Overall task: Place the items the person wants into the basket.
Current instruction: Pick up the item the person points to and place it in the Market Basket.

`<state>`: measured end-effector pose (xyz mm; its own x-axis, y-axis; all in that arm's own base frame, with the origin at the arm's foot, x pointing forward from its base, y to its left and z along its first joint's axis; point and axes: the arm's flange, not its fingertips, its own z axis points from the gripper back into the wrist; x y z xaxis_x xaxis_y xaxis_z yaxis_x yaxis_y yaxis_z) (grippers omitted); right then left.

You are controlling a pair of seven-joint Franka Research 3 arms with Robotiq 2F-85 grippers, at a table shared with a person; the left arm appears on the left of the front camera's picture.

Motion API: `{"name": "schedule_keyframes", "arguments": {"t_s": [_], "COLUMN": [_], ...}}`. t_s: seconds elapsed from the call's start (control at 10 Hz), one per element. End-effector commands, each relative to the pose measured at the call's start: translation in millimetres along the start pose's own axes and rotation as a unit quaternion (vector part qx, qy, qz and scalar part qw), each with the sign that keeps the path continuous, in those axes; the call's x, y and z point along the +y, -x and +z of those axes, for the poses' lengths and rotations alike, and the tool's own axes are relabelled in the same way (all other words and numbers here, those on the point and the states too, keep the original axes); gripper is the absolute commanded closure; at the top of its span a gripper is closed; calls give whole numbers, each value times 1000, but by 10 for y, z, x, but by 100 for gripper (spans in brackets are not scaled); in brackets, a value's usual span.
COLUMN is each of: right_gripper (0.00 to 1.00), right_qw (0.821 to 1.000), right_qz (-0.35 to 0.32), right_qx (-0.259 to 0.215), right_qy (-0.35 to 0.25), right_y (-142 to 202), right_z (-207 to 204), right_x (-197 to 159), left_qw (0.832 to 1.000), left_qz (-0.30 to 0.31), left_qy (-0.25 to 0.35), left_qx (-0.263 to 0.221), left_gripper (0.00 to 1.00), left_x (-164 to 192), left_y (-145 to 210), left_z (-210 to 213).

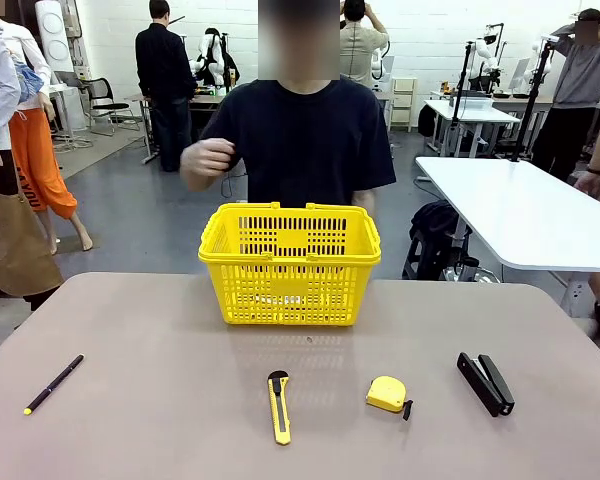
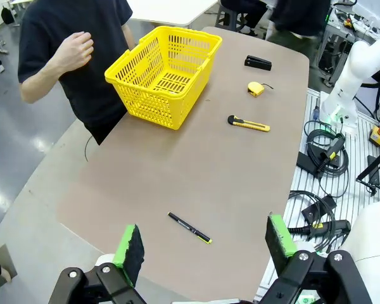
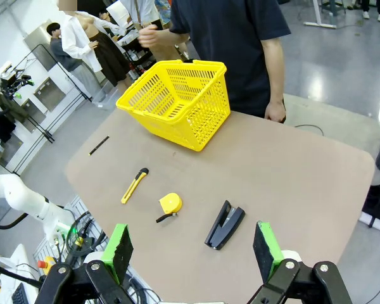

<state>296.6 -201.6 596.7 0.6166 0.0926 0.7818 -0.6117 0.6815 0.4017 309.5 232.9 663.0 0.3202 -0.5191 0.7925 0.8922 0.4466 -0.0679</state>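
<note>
Wide open, the left end effector is held above the near left part of the desk, its green pads spread apart with nothing gripped. The right end effector is likewise seen open and empty above the near right part. The yellow basket is set upright at the far middle of the desk, just in front of the person. The person's raised hand is loosely closed at chest height, and the lowered hand is kept by the desk's far edge. The thin black pen is laid at the robot's left, well apart from the rest. The utility knife is laid near the middle. The tape measure is placed near it on the right, and the stapler farther right. All four are on the desk, outside the basket.
</note>
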Motion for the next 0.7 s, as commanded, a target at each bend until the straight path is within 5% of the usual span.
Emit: {"name": "schedule_keyframes", "arguments": {"t_s": [0.0,0.6], "right_gripper": [0,0], "right_qw": [1000,1000], "right_qz": [9,9], "right_qx": [-10,-10], "right_qy": [-8,-8], "right_y": [-13,-13], "right_z": [-5,-5], "right_x": [-7,-7], "left_qw": [1000,1000], "left_qz": [-4,-4], "left_qy": [3,3], "left_qx": [-5,-5], "left_gripper": [0,0], "left_x": [-4,-4], "left_y": [2,2], "left_z": [9,9]}}
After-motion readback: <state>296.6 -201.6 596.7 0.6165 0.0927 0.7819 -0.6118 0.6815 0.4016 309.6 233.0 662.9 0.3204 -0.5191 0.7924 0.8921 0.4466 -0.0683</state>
